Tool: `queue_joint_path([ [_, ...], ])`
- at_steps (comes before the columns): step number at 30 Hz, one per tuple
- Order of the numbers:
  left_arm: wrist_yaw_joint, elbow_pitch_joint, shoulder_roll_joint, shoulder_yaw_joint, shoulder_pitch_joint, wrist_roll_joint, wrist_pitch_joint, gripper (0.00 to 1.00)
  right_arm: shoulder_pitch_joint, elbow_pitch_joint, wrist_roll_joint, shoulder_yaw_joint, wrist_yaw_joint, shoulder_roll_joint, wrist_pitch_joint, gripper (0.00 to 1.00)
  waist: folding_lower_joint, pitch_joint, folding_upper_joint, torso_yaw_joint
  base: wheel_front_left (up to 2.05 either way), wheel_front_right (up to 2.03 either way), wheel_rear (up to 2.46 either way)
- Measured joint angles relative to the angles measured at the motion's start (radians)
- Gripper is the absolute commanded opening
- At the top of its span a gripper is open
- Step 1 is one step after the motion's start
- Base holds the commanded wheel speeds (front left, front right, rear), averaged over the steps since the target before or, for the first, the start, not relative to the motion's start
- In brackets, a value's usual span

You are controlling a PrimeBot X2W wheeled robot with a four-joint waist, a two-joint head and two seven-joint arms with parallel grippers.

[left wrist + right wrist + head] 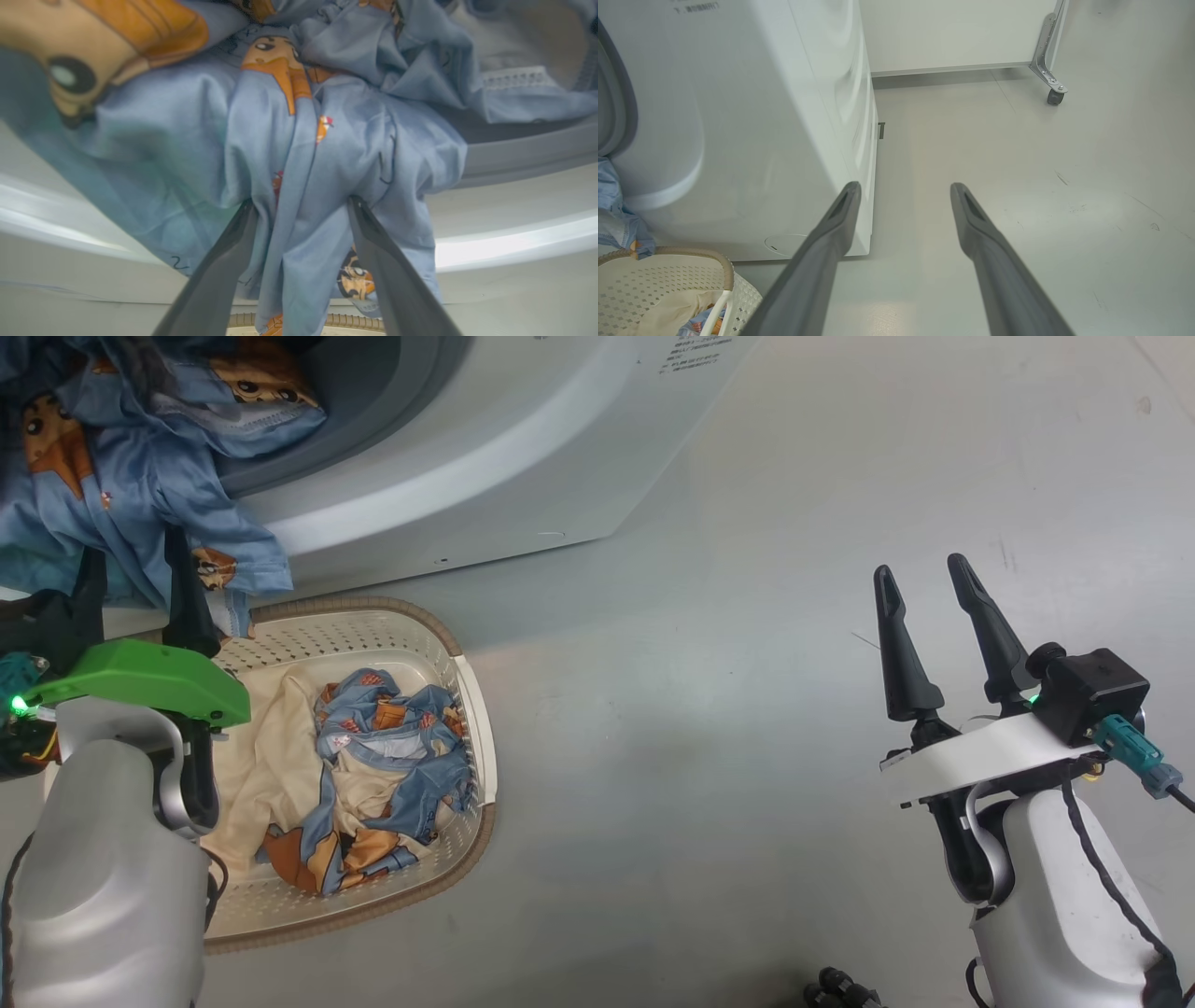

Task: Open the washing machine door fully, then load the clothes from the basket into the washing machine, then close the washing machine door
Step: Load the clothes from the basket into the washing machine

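**Hanging over the washer's lip, a garment between my spread fingers**

Much here is cut off for me. From my head, the washing machine (485, 457) shows just its lower front and part of the round opening. The drum behind the cloth is too dark to make out, and the small print (695, 353) on the front is too fine to read. My left gripper (301, 201) has its two fingers spread wide. A fold of the blue garment (336, 154) drops between them and brushes them, but the tips stand too far apart to pinch it. My right gripper (921, 567) is likewise spread wide, over the floor and well apart from the basket (471, 709).

The garment is light blue with orange-brown cartoon figures. It bunches in the opening and spills over the grey gasket (537, 149) and the white front, down to the basket's rim. The basket sits on the floor just before the machine, cream and perforated with a brown woven-look rim. In it lie a cream cloth (271, 747) and more printed blue clothes (392, 747), crumpled.

The floor (747, 709) is smooth pale grey, lightly scuffed. Beyond the machine's side stands a white panel (952, 32) on a castor (1054, 97).
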Motion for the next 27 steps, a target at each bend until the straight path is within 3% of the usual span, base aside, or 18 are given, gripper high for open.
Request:
queue_joint_path([
  [16, 0.002, 0.082, -0.026, 0.002, -0.064, 0.001, -0.054, 1.00, 0.000, -0.002, -0.001, -0.001, 0.000, -0.006, 0.000, 1.00, 0.0000, 0.017, 0.0000, 0.010, 0.00, 0.00, 0.00],
  [18, 0.002, 0.092, -0.030, 0.001, -0.070, 0.001, -0.056, 0.82, 0.000, -0.002, -0.001, -0.001, 0.000, -0.008, 0.000, 1.00, 0.0000, 0.017, 0.0000, 0.012, 0.00, 0.00, 0.00],
  [19, 0.002, 0.098, -0.031, -0.001, -0.074, 0.001, -0.057, 0.69, 0.000, -0.002, -0.001, -0.001, 0.000, -0.008, 0.000, 1.00, 0.0000, 0.016, 0.0000, 0.014, 0.00, 0.00, 0.00],
  [20, 0.002, 0.102, -0.034, -0.003, -0.075, 0.001, -0.057, 0.49, 0.000, -0.002, -0.001, -0.002, 0.000, -0.008, 0.000, 1.00, 0.0000, 0.016, 0.0000, 0.016, 0.00, 0.00, 0.00],
  [22, 0.001, 0.103, -0.037, -0.005, -0.077, 0.001, -0.057, 0.38, 0.000, -0.002, -0.001, -0.002, 0.000, -0.008, 0.000, 1.00, 0.0000, 0.015, 0.0000, 0.018, 0.00, 0.00, 0.00],
  [23, 0.001, 0.105, -0.039, -0.006, -0.078, 0.001, -0.057, 0.25, 0.000, -0.002, -0.001, -0.003, 0.000, -0.008, 0.000, 1.00, 0.0000, 0.015, 0.0000, 0.020, 0.00, 0.00, 0.00],
  [24, -0.001, 0.107, -0.041, -0.009, -0.080, 0.001, -0.057, 0.02, 0.000, -0.002, -0.001, -0.007, 0.000, -0.008, 0.000, 1.00, 0.0000, 0.014, 0.0000, 0.022, 0.00, 0.00, 0.00],
  [27, -0.007, 0.116, -0.050, -0.011, -0.086, 0.001, -0.065, 0.00, 0.000, -0.002, -0.001, -0.016, 0.000, -0.012, 0.000, 1.00, 0.0000, 0.011, 0.0000, 0.033, 0.00, 0.00, 0.00],
])
